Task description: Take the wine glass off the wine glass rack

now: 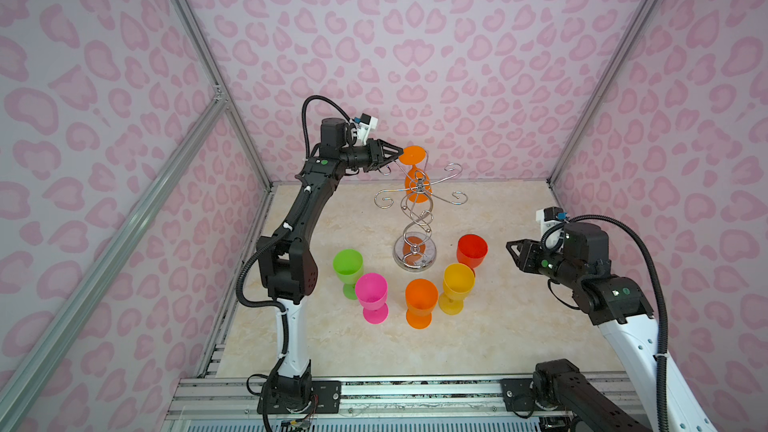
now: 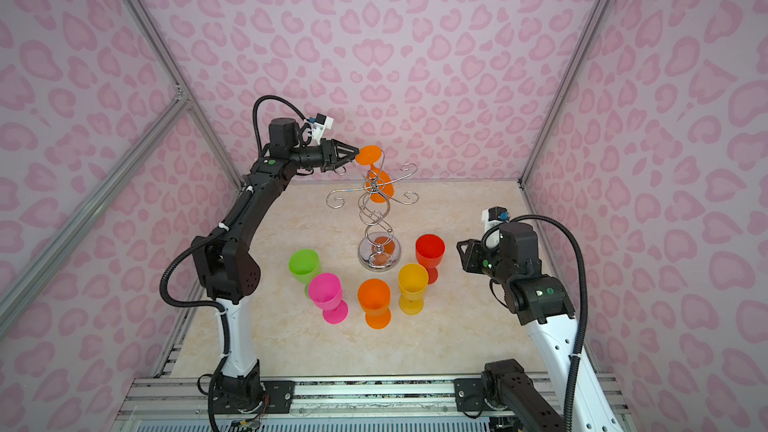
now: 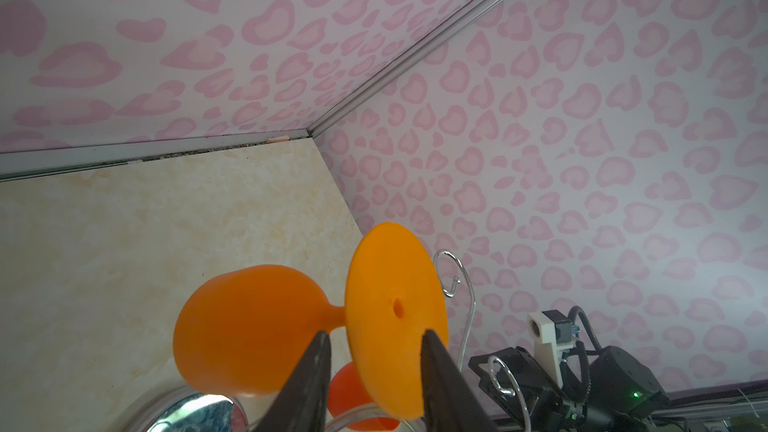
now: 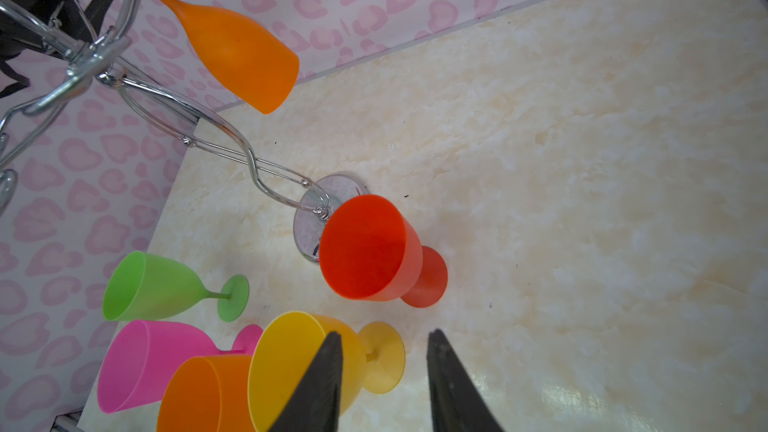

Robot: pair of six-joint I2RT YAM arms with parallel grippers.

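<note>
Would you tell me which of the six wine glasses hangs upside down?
The orange wine glass on the wine glass rack, foot up at the left gripper; the other five, one also orange, stand upright on the table.

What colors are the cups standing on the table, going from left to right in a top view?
green cup → pink cup → orange cup → yellow cup → red cup

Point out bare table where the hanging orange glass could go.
Widest: right of the red glass and yellow glass, toward the right wall. Also the strip between the pink glass, standing orange glass and the front rail. Crowded: the five-glass arc in front of the rack.
</note>
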